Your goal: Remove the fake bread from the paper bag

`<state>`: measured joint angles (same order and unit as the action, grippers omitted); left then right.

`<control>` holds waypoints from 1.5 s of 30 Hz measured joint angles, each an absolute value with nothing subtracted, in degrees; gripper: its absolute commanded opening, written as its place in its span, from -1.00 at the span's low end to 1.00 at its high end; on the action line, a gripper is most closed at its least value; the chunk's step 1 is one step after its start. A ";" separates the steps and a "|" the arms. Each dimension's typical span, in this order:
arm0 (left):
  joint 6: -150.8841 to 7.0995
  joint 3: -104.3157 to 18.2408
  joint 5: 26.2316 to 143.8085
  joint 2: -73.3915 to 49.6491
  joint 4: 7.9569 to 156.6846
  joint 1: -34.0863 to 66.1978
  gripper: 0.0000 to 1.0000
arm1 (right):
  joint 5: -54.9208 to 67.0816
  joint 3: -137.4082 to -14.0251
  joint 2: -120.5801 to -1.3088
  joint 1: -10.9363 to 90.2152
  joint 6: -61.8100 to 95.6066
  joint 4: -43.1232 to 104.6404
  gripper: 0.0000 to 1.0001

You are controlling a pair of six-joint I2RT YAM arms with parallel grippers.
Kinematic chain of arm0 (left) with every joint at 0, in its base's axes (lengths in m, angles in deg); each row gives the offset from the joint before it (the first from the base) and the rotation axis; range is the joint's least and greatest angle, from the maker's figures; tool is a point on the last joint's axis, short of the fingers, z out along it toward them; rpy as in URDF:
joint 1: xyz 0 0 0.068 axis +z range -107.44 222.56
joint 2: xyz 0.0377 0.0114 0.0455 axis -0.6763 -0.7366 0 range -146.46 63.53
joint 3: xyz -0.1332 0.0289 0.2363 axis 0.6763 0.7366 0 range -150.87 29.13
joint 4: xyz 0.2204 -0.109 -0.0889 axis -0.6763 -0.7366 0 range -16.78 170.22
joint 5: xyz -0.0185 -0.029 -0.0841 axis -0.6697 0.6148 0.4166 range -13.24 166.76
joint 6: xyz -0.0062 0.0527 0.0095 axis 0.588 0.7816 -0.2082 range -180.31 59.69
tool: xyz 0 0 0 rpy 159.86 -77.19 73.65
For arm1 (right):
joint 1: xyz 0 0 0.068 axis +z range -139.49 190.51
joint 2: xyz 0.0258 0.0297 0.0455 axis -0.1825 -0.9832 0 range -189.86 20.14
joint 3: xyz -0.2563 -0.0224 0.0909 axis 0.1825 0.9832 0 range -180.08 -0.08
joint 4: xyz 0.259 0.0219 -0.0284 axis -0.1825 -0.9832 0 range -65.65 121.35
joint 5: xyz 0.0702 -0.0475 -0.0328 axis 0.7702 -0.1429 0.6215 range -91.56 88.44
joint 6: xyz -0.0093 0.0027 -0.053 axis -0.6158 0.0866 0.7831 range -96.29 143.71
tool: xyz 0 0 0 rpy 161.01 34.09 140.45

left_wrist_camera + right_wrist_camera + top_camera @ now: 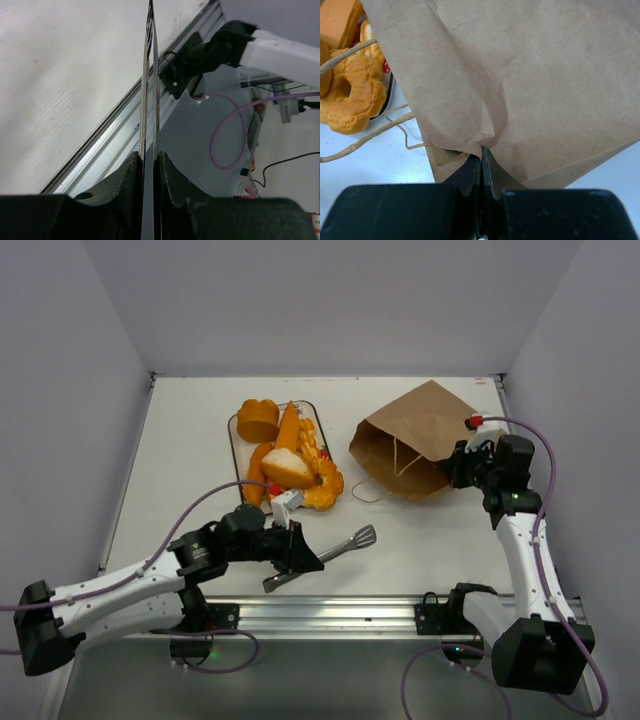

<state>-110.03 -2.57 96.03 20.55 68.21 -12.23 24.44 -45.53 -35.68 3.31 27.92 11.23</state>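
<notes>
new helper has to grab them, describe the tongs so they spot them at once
On the white table, look just nearer the arms than the tray of orange bread. The tongs are there, held in the left gripper. They alone are thin silver metal; their neighbours are orange bread and a brown paper bag.

bread (290, 465) on tray (232, 440), bag (415, 435) right, tongs (345, 545) before

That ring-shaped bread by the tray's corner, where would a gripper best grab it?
Probably from above: pinch the ring-shaped bread on its side facing the paper bag, one finger in the hole. It lies hole up, that side is free, and the white-faced roll crowds the other.
</notes>
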 measured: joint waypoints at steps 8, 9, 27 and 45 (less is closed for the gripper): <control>-106.97 -2.79 86.63 4.07 71.66 -18.24 -0.77 | 23.15 -49.29 -36.11 2.31 26.67 11.80 -1.00; -106.31 -3.29 85.45 2.41 71.88 -18.50 -0.77 | 23.15 -49.62 -36.13 2.11 26.43 11.93 -1.00; -94.92 -14.55 63.28 -27.09 76.23 -27.62 0.17 | 24.39 -50.74 -35.22 1.76 28.07 10.51 -1.00; -91.69 -14.92 58.17 -10.46 74.57 -27.64 0.97 | 28.09 -66.93 -38.45 1.50 20.86 5.33 -1.00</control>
